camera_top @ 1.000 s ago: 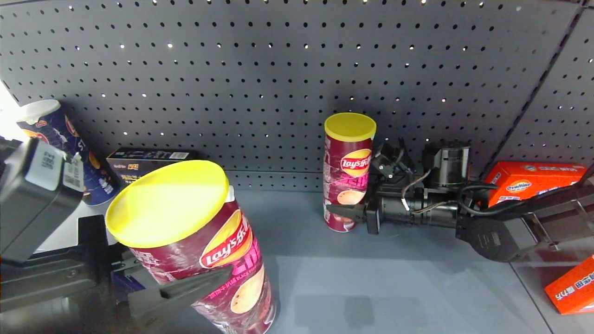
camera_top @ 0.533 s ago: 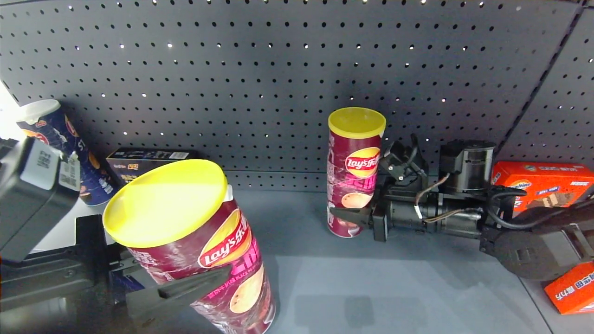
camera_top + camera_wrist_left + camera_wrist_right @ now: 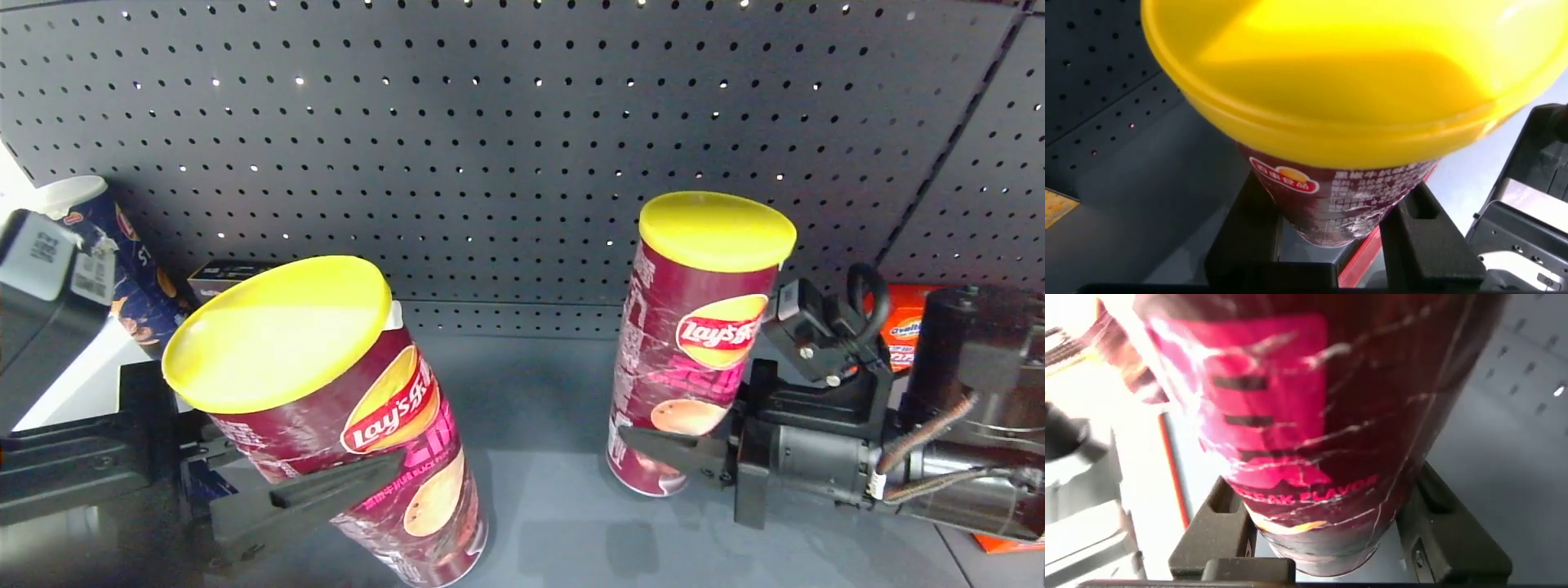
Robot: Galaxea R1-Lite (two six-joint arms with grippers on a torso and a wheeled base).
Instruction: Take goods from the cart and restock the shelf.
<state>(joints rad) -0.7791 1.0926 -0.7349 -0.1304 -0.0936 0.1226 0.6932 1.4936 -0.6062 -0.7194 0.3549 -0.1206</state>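
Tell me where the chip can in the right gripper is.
Head view, right of centre: the right gripper holds the chip can before the pegboard, between the other chip can and the orange box.

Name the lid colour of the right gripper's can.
Yellow. The lid of the can in the right gripper shows best in the head view.

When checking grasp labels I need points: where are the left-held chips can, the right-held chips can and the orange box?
left-held chips can [image 3: 277,331]: head view, middle of yellow lid.
right-held chips can [image 3: 722,331]: head view, front logo.
orange box [image 3: 913,347]: head view, visible orange face.
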